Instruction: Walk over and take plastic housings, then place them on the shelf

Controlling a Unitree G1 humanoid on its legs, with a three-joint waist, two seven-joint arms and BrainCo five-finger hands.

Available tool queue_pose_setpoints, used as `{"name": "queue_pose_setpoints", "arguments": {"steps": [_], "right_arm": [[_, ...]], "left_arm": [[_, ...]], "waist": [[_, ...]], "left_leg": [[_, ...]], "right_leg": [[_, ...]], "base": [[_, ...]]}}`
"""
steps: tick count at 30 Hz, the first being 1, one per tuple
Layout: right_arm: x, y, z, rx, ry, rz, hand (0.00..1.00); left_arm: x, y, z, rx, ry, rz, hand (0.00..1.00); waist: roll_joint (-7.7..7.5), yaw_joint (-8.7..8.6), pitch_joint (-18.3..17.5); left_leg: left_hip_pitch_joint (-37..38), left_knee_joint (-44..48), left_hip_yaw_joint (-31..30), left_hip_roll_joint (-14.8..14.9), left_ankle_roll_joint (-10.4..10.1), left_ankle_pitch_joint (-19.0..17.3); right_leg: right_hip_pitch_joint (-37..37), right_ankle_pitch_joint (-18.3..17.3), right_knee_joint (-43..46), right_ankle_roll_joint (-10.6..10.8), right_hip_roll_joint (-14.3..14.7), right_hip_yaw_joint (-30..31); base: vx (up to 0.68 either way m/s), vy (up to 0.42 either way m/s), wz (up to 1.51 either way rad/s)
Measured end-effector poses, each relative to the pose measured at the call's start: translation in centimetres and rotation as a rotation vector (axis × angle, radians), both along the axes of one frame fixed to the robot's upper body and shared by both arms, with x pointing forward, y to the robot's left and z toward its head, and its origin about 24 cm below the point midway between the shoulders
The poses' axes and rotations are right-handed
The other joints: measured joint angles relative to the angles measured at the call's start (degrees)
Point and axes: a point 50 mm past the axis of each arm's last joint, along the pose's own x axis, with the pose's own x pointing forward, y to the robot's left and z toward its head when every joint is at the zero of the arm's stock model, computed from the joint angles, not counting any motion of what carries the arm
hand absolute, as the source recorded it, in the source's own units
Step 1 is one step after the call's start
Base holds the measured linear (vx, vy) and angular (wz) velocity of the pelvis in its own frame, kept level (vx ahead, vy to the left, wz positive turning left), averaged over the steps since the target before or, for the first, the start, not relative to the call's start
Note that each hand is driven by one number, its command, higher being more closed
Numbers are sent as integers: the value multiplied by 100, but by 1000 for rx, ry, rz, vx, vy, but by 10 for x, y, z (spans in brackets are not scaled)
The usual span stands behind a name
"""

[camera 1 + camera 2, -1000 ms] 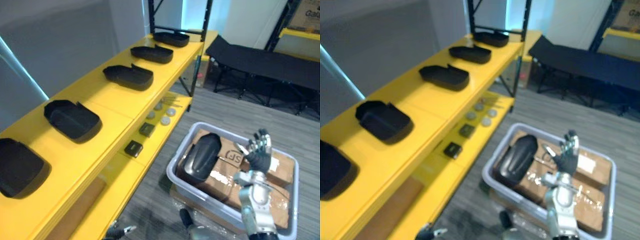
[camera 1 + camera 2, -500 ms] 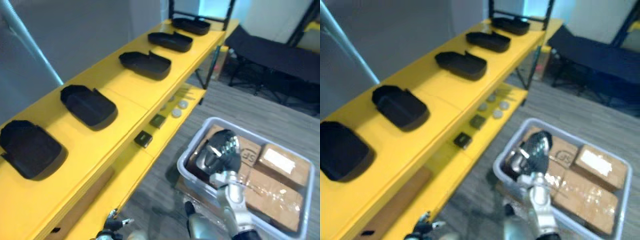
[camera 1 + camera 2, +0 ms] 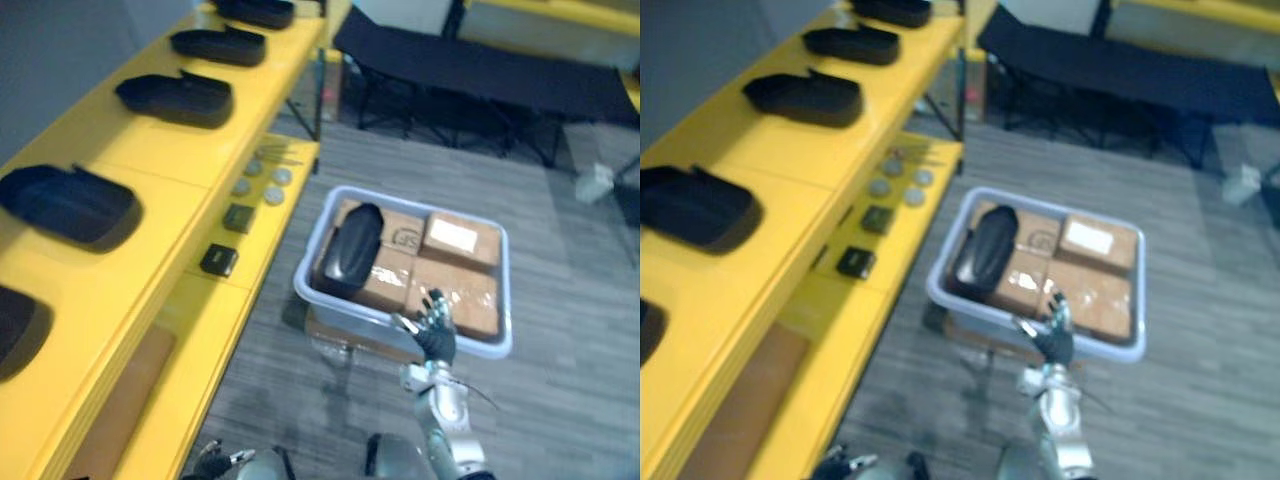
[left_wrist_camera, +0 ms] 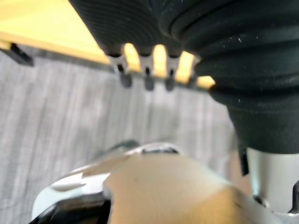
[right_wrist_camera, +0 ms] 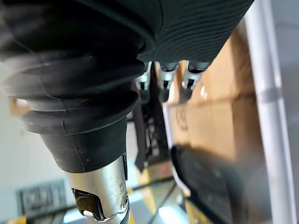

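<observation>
A black plastic housing (image 3: 350, 248) lies in the left half of a pale grey bin (image 3: 504, 290) on the floor, resting on cardboard boxes (image 3: 452, 262). My right hand (image 3: 436, 332) hovers over the bin's near rim, to the right of the housing and apart from it, open with fingers spread and empty. The right wrist view looks past that hand's fingers (image 5: 162, 81) to the housing (image 5: 210, 186) and a box (image 5: 219, 116). Several more black housings (image 3: 175, 98) sit in a row on the yellow shelf top (image 3: 180, 160). My left hand (image 3: 215, 462) hangs low by the shelf, open and empty.
The lower yellow shelf board holds small black blocks (image 3: 219, 260) and grey discs (image 3: 262, 190). A black folding cot (image 3: 480, 70) stands behind the bin. Grey floor (image 3: 560, 400) stretches to the right of the bin.
The whole picture has shifted, so the camera moved. My right hand came off the housing in the bin and is now over the near rim. The housing stayed in the bin.
</observation>
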Motion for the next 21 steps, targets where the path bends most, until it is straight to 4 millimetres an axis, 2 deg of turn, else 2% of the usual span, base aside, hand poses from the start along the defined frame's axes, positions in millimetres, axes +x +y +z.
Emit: {"name": "queue_pose_setpoints", "arguments": {"steps": [1,2,3,5,7,9,12,13,14,16,17,19,21], "right_arm": [[-4,0,-5,-12,30,16,0],[-7,0,-7,-16,46,25,0],[-6,0,-7,-11,44,32,0],[5,-4,2,-8,3,34,0],[17,-11,11,-2,-38,6,0],[28,-30,21,-4,-70,-77,0],[50,-66,30,-31,-83,-203,0],[64,-86,38,-44,-87,-268,0],[76,-103,47,-38,-97,-320,0],[90,-122,64,-54,-119,-361,0],[102,-129,78,-77,-144,-368,0],[117,-135,103,-101,-198,-373,0],[135,-141,145,-119,-310,-386,0]], "left_arm": [[0,0,0,-2,-2,8,0],[1,1,1,-2,-13,25,0],[2,3,1,0,-22,42,0],[9,7,4,5,-68,91,0],[17,9,7,-1,-113,149,0],[19,5,8,-36,-162,219,0],[21,-5,8,-38,-182,245,0],[21,-7,8,-33,-181,251,0],[22,-8,8,-35,-191,254,0],[26,-11,9,-52,-211,249,0],[26,-13,9,-68,-213,250,0],[26,-15,9,-78,-215,250,0],[29,-19,10,-107,-228,247,0]], "waist": [[27,-31,-5],[-13,-49,28],[-34,-41,50],[-85,15,235],[-176,52,535],[-88,134,747],[187,228,967],[280,232,1019],[330,313,1067],[394,426,1206],[431,501,1252],[474,533,1280],[553,675,1409]], "left_leg": [[-69,44,-7,53,-36,20],[-166,95,10,148,-74,41],[-219,123,54,198,-92,52],[-424,303,261,416,-145,67],[-579,589,281,515,-191,5],[-631,689,242,522,-204,-8],[-666,639,-474,374,-202,-7],[-775,629,-673,295,-201,-7],[-854,646,-774,268,-194,-1],[-855,654,-954,184,-186,3],[-883,629,-1092,118,-157,21],[-1011,660,-1269,37,-145,28],[-1178,738,-1480,-74,-127,27]], "right_leg": [[9,141,-250,-14,123,10],[29,308,-593,-39,263,44],[20,311,-769,-50,288,67],[-105,282,-912,-145,297,-355],[-162,630,-1014,-142,295,-446],[-155,860,-1184,-161,317,-429],[-123,886,-1241,-155,235,-626],[-128,989,-1292,-104,155,-855],[-83,1122,-1372,-85,148,-946],[54,1226,-1486,-110,127,-1076],[53,1263,-1485,-95,86,-1134],[13,1279,-1480,-76,31,-1221],[-101,1285,-1337,-68,-47,-1320]], "base": [[-168,-207,-44],[-169,-149,-40],[-181,-132,-43],[-176,-67,-55],[-193,-72,-31],[-159,-49,-19],[-51,11,-7],[-43,51,30],[-10,48,35],[7,40,33],[-8,62,32],[-21,92,32],[-39,100,34]]}}
